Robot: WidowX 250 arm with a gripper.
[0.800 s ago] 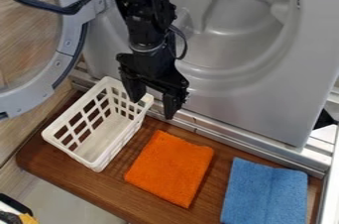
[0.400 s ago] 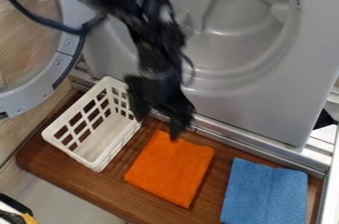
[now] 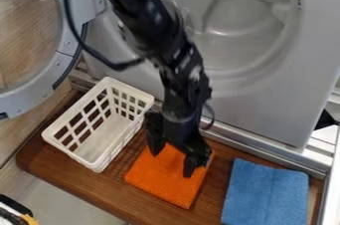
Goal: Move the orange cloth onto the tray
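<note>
Over the upper part of the orange cloth hangs my gripper, its two fingers spread apart with orange showing between them. Whether the fingertips touch the cloth, I cannot tell. The cloth lies flat on a brown wooden board, and its upper edge is partly hidden behind the gripper. To the left stands a white basket-like tray with slotted walls and a bare floor inside.
A folded blue cloth lies on the wooden board at the right. Behind rises a grey machine front with a metal rail along its foot. An open round door stands at the upper left.
The gripper has come down and a little to the right, from above the basket's right edge and the rail to over the orange cloth. Both cloths and the basket have stayed put.
</note>
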